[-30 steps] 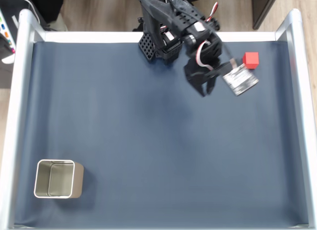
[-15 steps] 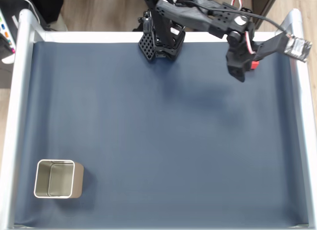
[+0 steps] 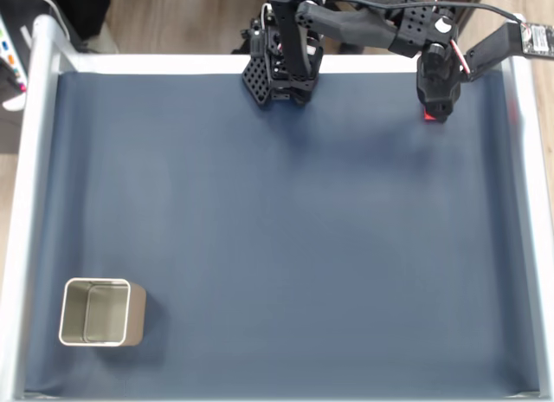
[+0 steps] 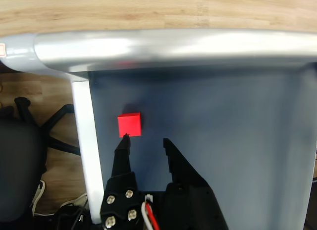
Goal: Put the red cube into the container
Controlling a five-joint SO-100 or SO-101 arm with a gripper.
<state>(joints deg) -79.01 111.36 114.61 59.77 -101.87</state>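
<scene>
Gripper [image 4: 146, 139] unclenched, hovered just short of red cube [image 4: 129, 125]; nothing grasped. Container [image 3: 97, 312] far off. Grasp, carry, drop remained.

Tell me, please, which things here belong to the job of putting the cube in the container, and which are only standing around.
Belong to the job:
- red cube, on the blue mat near the metal rail
- container, at the mat's lower left in the fixed view
- pincer, open, just short of the cube

Only standing around:
- blue mat
- metal rail
- office chair on the floor
</scene>
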